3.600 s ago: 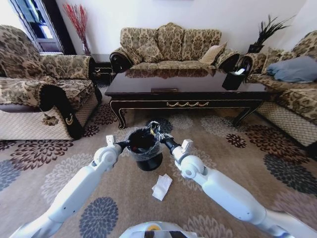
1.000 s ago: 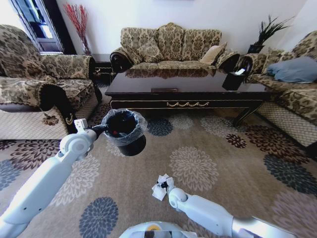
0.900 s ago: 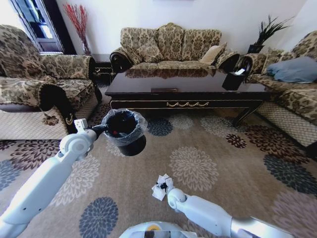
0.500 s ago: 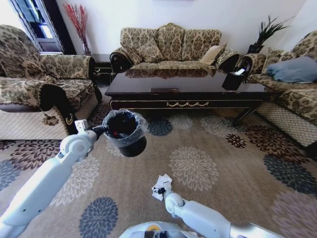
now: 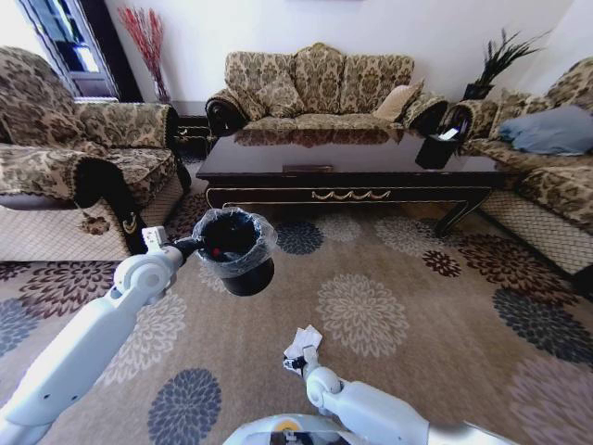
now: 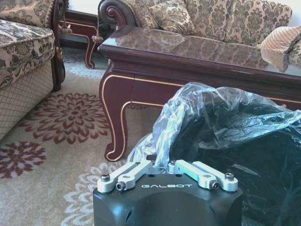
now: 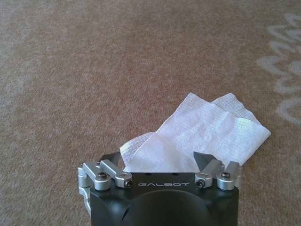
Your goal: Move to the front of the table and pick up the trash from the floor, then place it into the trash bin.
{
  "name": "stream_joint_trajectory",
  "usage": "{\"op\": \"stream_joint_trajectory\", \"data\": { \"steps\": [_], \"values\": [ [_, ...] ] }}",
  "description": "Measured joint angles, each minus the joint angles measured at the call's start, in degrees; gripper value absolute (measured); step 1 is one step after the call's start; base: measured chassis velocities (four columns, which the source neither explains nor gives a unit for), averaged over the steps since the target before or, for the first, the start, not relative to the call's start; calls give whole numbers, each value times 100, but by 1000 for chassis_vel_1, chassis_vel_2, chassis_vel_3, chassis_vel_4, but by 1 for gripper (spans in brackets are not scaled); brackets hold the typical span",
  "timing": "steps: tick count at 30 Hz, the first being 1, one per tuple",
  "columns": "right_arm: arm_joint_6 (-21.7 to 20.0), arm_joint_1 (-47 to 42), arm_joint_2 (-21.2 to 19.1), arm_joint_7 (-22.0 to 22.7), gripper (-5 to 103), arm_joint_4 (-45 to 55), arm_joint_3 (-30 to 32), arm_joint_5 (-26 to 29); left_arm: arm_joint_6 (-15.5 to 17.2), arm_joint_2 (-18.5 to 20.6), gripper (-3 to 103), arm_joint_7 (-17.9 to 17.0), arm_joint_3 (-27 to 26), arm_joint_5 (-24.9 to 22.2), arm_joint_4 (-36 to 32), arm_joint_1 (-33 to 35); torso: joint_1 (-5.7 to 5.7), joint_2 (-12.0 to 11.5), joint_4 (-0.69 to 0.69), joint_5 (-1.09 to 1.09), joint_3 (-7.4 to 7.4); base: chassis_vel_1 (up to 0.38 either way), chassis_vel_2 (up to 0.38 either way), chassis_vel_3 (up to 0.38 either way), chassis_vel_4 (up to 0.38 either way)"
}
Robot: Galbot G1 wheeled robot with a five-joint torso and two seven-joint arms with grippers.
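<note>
One piece of trash, the white paper point(image 7: 202, 134), lies unlifted on the floor point(image 5: 417, 306) between the right gripper's point(image 7: 160, 162) wide-spread jaws, near the trash bin point(image 5: 232, 248), whose rim the left gripper point(image 6: 162, 165) pinches.

Glossy dark wood table point(image 5: 343, 158) mirrors the sofa; thin crinkled shiny plastic liner covers the trash bin point(image 6: 235, 141); soft, embossed matt paper tissue point(image 7: 202, 134) on short-pile matt carpet point(image 7: 94, 70); gripper links look like brushed metal
</note>
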Motion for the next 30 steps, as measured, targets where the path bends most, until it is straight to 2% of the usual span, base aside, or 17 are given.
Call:
{"op": "stream_joint_trajectory", "data": {
  "steps": [1,5,7,9,10,11,13,14,16,18,22,25,30],
  "values": [
    [-12,2,3,9,88,-5,-5,3,0,-2,4,0,4,1,0,-1,0,0,0,0,0,0,0,0,0],
    [-72,-12,-26,46,66,-14,-15,5,0,-11,4,0,13,4,18,-21,0,0,0,0,0,0,0,0,0],
    [-81,-16,-33,52,66,-16,-16,2,0,-12,4,-1,14,6,21,-22,0,0,0,0,0,0,0,0,0],
    [-107,-33,-43,70,56,-28,-16,-24,0,-19,4,0,22,8,22,-22,0,0,0,0,0,0,0,0,0],
    [-107,-33,-43,70,56,-28,-16,-24,0,-19,4,0,22,8,22,-22,0,0,0,0,0,0,0,0,0],
    [-117,-41,-41,79,50,-33,-13,-34,0,-22,4,0,25,11,22,-22,0,1,0,0,0,0,0,0,0],
    [-124,-46,-39,86,50,-35,-10,-41,0,-24,4,0,27,12,22,-22,0,1,0,0,0,0,0,0,0],
    [-140,-65,-31,101,39,-44,-1,-70,0,-31,4,0,35,16,27,-22,0,1,0,1,0,0,0,0,0],
    [-144,-90,-33,108,28,-52,14,-111,0,-36,4,0,44,19,30,-22,0,1,1,1,0,0,0,0,0],
    [-141,-97,-38,109,28,-50,20,-121,0,-39,4,0,45,21,31,-22,0,0,1,1,0,0,0,0,0],
    [44,-123,-160,85,7,13,95,-147,0,-50,4,1,47,39,48,-19,0,0,-1,1,2,0,0,0,0],
    [177,-122,-319,42,1,168,197,-167,0,-60,4,2,47,55,55,-6,0,0,-3,-2,2,0,0,0,0],
    [286,-143,-629,3,0,602,490,-161,-3,-66,4,3,57,76,55,7,0,0,-1,0,1,0,0,0,0]
  ]
}}
